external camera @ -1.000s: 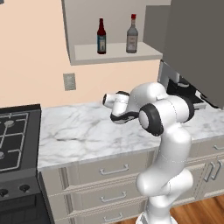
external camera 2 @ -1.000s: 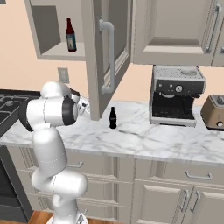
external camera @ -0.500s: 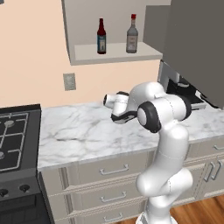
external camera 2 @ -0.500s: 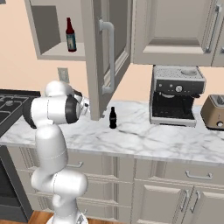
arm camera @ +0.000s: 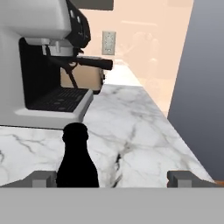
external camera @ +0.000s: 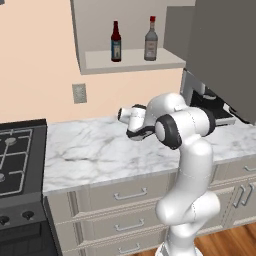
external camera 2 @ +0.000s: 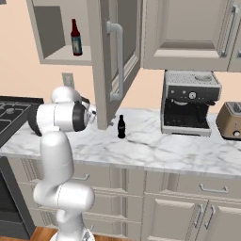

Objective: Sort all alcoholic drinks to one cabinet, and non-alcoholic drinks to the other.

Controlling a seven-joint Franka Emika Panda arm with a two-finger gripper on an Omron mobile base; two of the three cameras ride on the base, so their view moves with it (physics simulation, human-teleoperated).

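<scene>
Peach wall [external camera: 35,60], marble counter [external camera: 100,150], wooden floor [external camera: 225,245].

Black cola bottle [external camera 2: 121,127] — white-grey marble counter [external camera 2: 155,150].

Glossy white Franka arm [external camera: 187,165] with rounded, bulbous link shells, dark grey bands and round black caps at the joints, smooth surfaces, thick trunk widening at the base, two small dark grey finger tips [arm camera: 43,178]
</scene>
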